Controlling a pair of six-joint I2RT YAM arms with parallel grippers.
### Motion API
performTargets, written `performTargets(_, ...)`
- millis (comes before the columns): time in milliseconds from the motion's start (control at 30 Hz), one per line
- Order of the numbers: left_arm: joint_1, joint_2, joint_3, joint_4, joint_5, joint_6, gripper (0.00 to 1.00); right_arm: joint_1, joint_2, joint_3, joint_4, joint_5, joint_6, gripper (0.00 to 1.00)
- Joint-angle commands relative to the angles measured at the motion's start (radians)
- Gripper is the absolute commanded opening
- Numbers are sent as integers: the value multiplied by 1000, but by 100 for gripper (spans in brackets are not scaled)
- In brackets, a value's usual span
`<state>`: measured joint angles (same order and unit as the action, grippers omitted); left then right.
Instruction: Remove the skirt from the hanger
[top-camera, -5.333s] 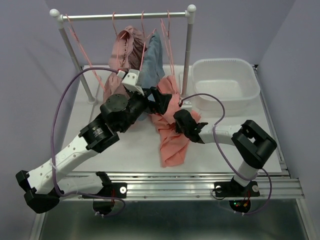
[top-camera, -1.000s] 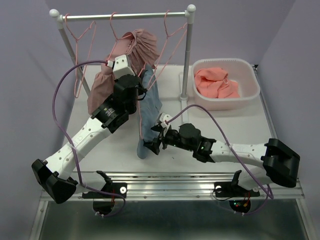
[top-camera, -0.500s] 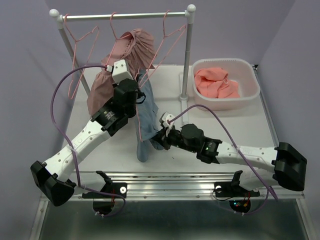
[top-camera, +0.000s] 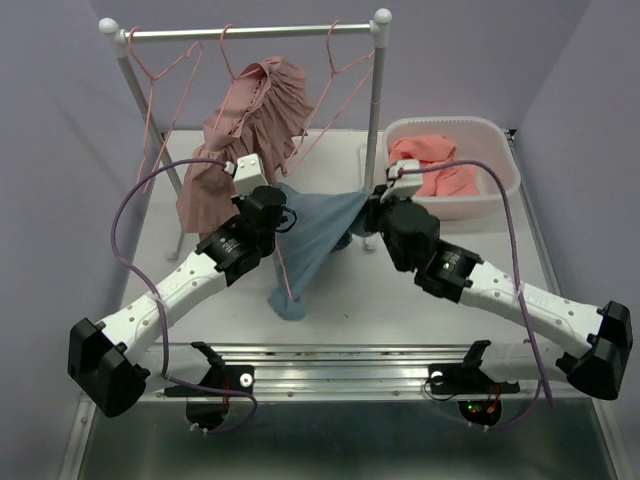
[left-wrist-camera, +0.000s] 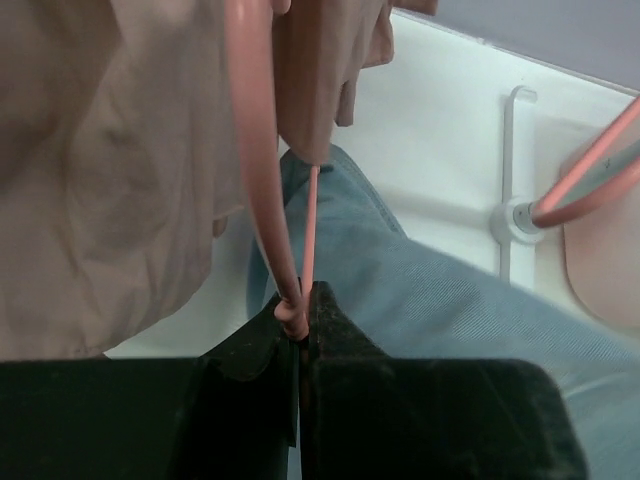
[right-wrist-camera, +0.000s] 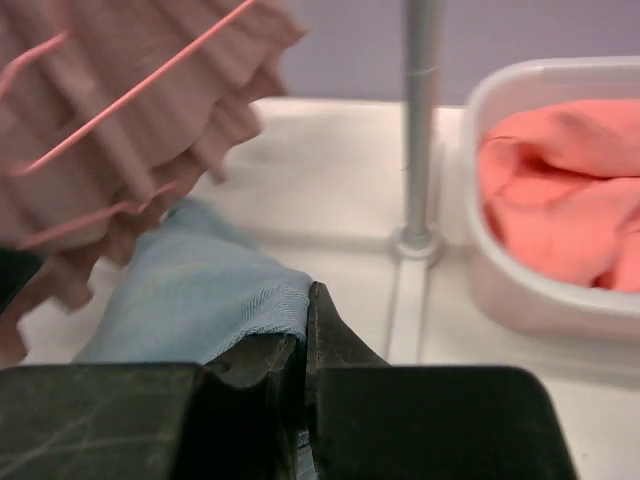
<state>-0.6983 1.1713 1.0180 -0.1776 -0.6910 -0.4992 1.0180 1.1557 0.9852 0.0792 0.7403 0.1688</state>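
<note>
The skirt (top-camera: 315, 235) was spread in a blue sheet between the two arms, above the table (top-camera: 380, 300), its lower end drooping toward the near edge. The left gripper (top-camera: 287, 217) was pressed together on the thin pink wire of the hanger (left-wrist-camera: 255, 150), which ran down through the cloth. The right gripper (top-camera: 368, 214) was pinching a folded edge of the skirt on the side toward the bin (top-camera: 470, 205); in the right wrist view the cloth bunched between its fingers.

The cloth looked light and soft, a fine weave that sagged and creased under its own weight, so it would likely resist only where it caught on the wire. It seemed neither slippery nor fragile, though a thin pinch at a hem could slide out under a hard pull. The best hold appeared to be a thick fold at the edge, as the right gripper had. With the left bracing the hanger, the skirt could slip off along the wire rather than drag the hanger with it
</note>
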Motion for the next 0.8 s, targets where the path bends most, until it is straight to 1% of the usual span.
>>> performTargets(0,10,-68,-36,27,-22,-4,0,-267,13,191,-105,55,124,1)
performTargets(33,10,-73,-41,27,-19,-9,0,-291,21,214,-105,53,115,1)
performTargets(67,10,-76,-50,24,-15,-9,0,-291,22,239,-105,100,98,1)
performTargets(133,10,-84,-58,21,-11,-12,0,-323,30,320,-105,134,48,1)
performTargets(200,11,-87,-71,26,-7,-15,0,-354,35,404,-105,134,11,1)
performTargets(300,11,-93,-84,29,1,-13,0,-413,53,489,-104,137,-43,1)
performTargets(333,11,-96,-87,32,7,-9,0,-427,61,544,-104,134,-57,1)
performTargets(367,11,-99,-91,35,10,-3,0,-461,71,575,-104,128,-70,1)
performTargets(433,11,-108,-94,46,19,7,0,-492,108,636,-104,117,-104,1)
performTargets(467,11,-113,-101,53,33,23,0,-527,124,702,-104,96,-115,1)
performTargets(567,11,-130,-113,89,71,50,0,-571,211,803,-104,84,-158,1)
performTargets(600,11,-134,-113,96,77,54,0,-602,237,869,-104,74,-191,1)
performTargets(667,11,-142,-113,96,79,56,0,-631,310,952,-104,50,-206,1)
performTargets(767,11,-154,-116,96,77,56,0,-686,410,1018,-104,30,-212,1)
